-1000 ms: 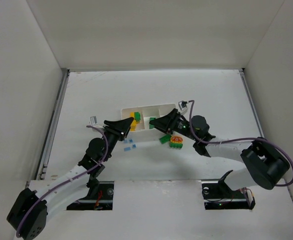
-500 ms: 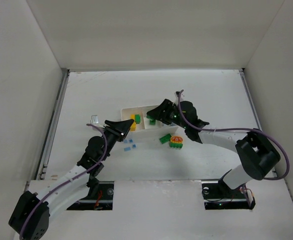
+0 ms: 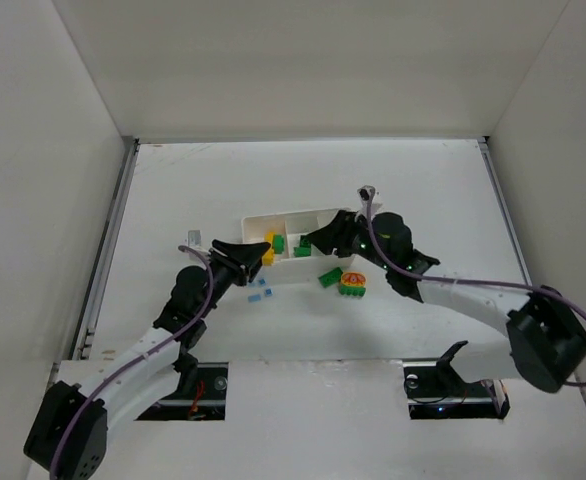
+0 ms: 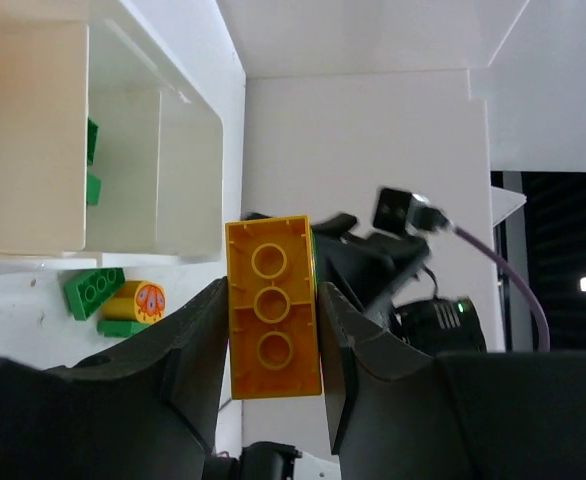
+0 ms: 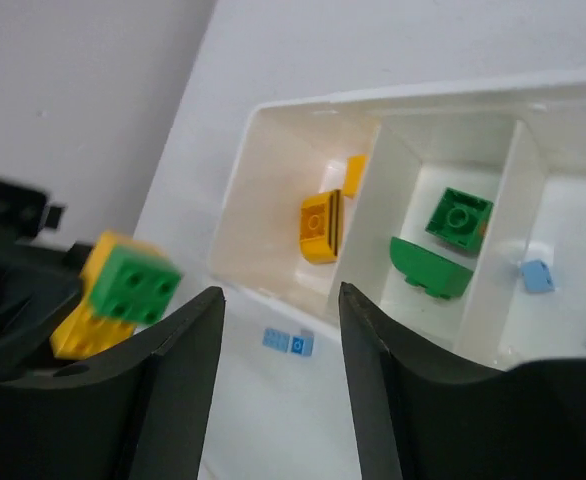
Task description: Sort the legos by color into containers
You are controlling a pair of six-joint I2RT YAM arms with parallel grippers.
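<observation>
The right gripper (image 5: 280, 300) has shifted over the tray (image 5: 263, 190), jaws apart and empty, while the left gripper (image 4: 271, 292) clamps the flat long sides of a yellow-orange brick (image 4: 273, 340), light, stiff and likely slick, just beside the tray.

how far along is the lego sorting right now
Partly done. The tray already holds yellow bricks in one end compartment, green bricks in the middle and light blue bricks at the other end. In hand: the left gripper grips a yellow brick; the right gripper is open and empty. Left on the table: small blue pieces, a green brick and a yellow-and-green piece.
</observation>
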